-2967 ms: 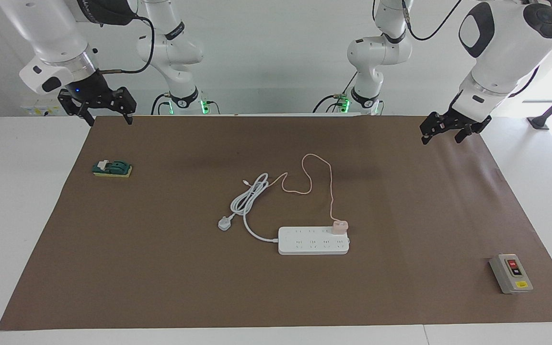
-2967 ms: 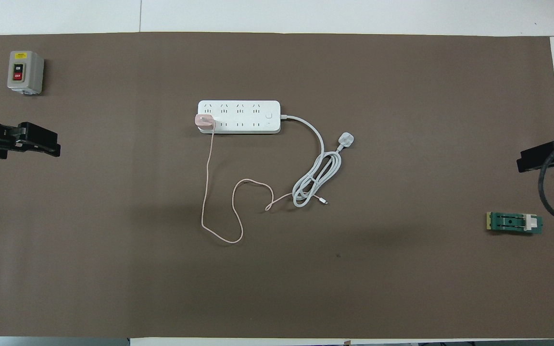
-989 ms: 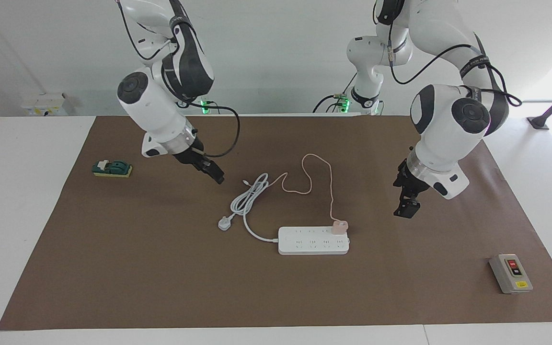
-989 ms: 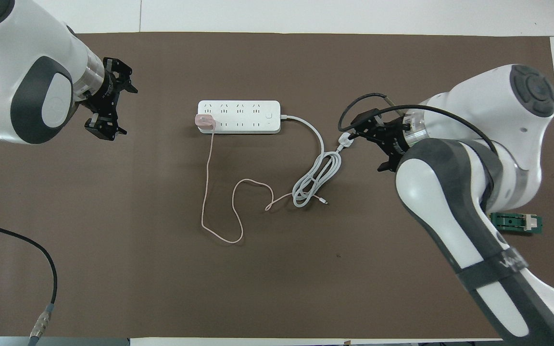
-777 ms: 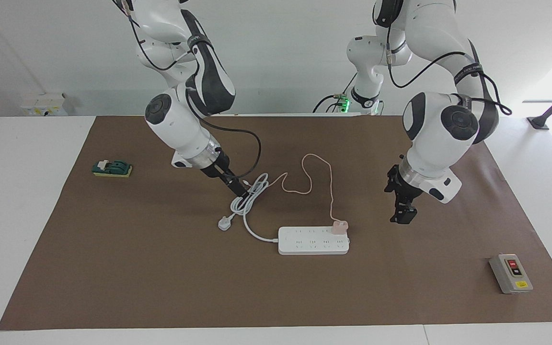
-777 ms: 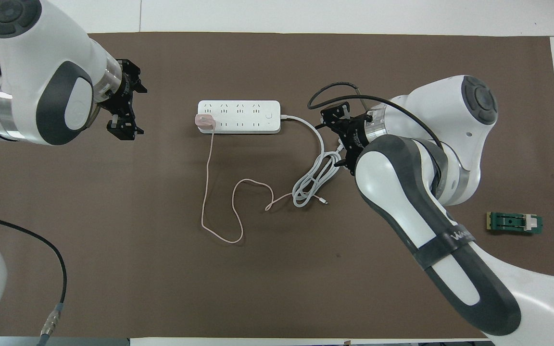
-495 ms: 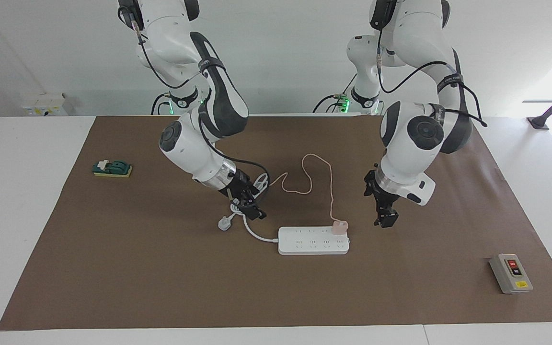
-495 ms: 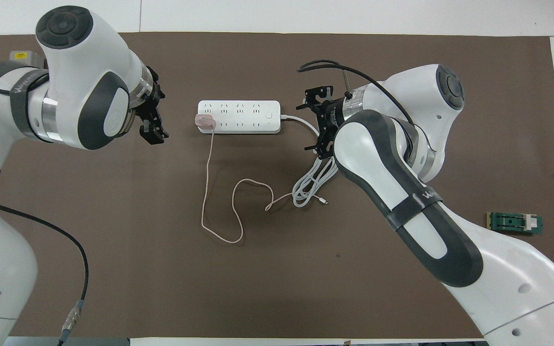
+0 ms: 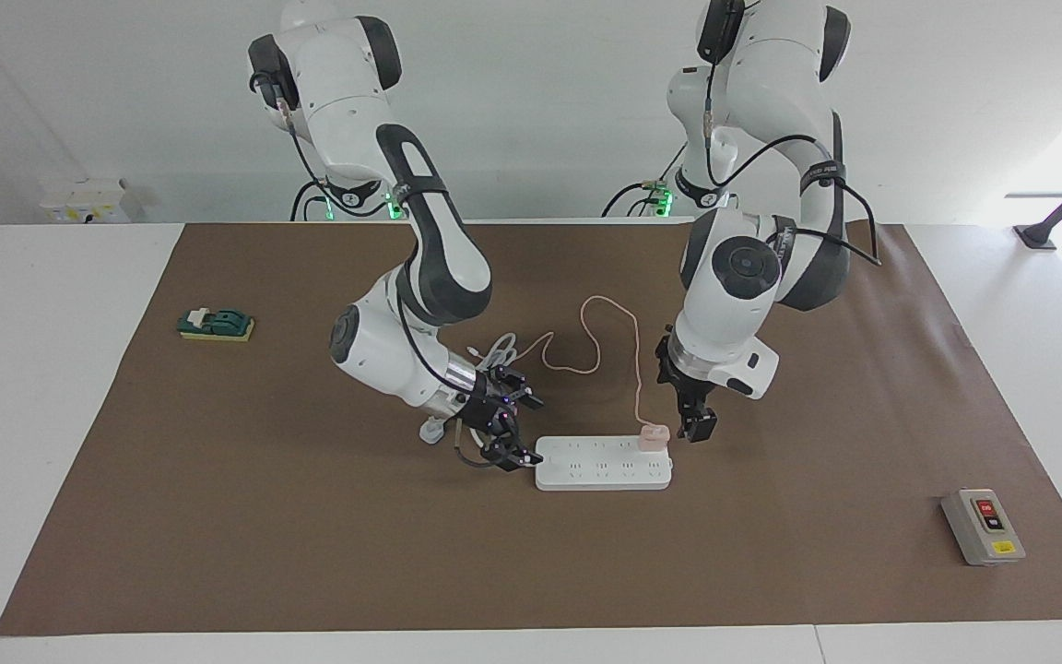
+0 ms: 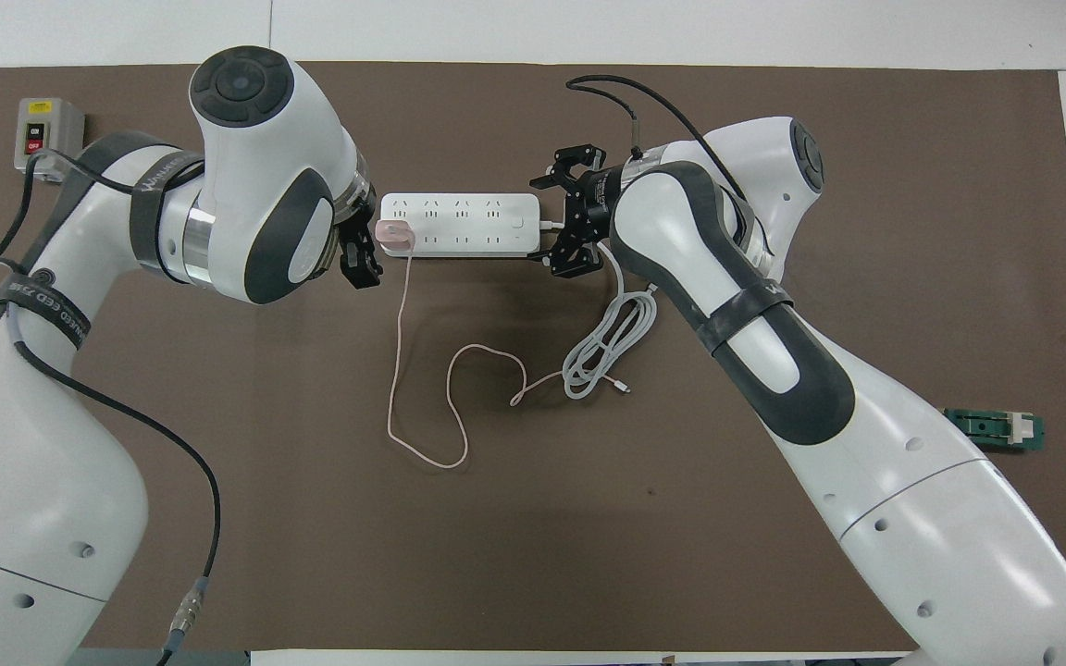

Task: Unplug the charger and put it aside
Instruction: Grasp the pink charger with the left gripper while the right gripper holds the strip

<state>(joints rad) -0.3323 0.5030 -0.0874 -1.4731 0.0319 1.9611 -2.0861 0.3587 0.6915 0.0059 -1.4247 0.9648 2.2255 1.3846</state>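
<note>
The charger (image 9: 654, 435), a small pink cube, is plugged into the white power strip (image 9: 603, 464) at the end toward the left arm. Its thin pink cable (image 10: 395, 370) loops over the mat toward the robots. My left gripper (image 9: 695, 426) is open and low, right beside the charger (image 10: 393, 235), not touching it. My right gripper (image 9: 514, 429) is open at the strip's other end, its fingers on either side of the white cord's exit (image 10: 570, 215). The power strip also shows in the overhead view (image 10: 459, 225).
The strip's thick white cord (image 10: 612, 342) lies coiled nearer to the robots, its plug (image 9: 432, 430) partly under the right arm. A grey switch box (image 9: 983, 526) stands toward the left arm's end, a green block (image 9: 216, 324) toward the right arm's end.
Both arms have swung in from the mat's ends and come down to the power strip. The left gripper has moved close to the charger, the right gripper to the cord end.
</note>
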